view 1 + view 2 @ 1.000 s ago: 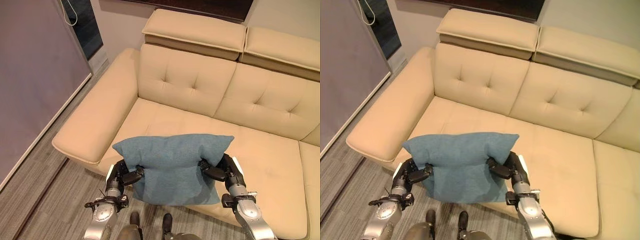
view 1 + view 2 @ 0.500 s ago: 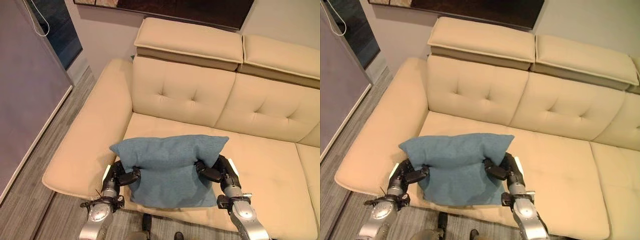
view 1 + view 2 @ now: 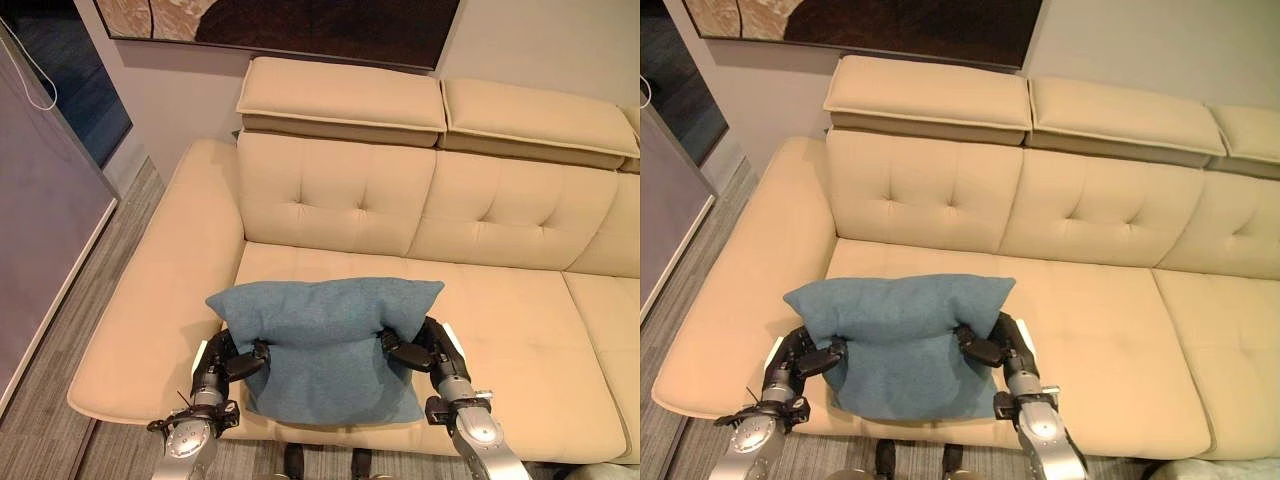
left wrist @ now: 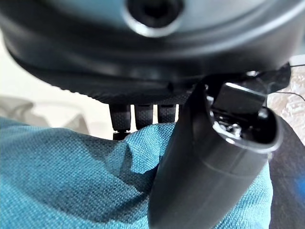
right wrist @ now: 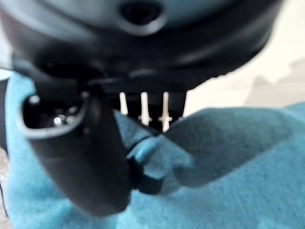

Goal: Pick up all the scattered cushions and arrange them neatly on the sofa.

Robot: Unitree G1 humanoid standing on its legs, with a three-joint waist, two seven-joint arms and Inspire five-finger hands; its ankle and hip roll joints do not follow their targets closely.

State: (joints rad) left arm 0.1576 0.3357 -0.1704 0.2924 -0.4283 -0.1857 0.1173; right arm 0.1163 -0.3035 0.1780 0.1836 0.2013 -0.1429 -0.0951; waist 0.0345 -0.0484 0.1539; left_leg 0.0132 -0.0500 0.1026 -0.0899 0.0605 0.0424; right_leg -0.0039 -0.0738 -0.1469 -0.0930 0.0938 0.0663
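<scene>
A teal-blue cushion (image 3: 325, 340) hangs between both hands, over the front edge of the beige sofa's (image 3: 500, 310) left seat. My left hand (image 3: 228, 362) pinches the cushion's left side, thumb and fingers curled into the cloth (image 4: 95, 176). My right hand (image 3: 425, 352) grips its right side the same way, with the fabric bunched under its thumb (image 5: 157, 162). The cushion's upper part sticks up beyond both hands.
The sofa has a wide left armrest (image 3: 150, 320), tufted backrests (image 3: 335, 195) and raised headrests (image 3: 340, 100). A dark picture (image 3: 280, 20) hangs on the wall above. Grey plank floor (image 3: 60, 330) and a grey panel (image 3: 40, 230) lie to the left.
The whole picture has shifted: the camera has tilted up and shifted rightward, showing more of the sofa. The cushion stays held between both hands, now further over the seat.
</scene>
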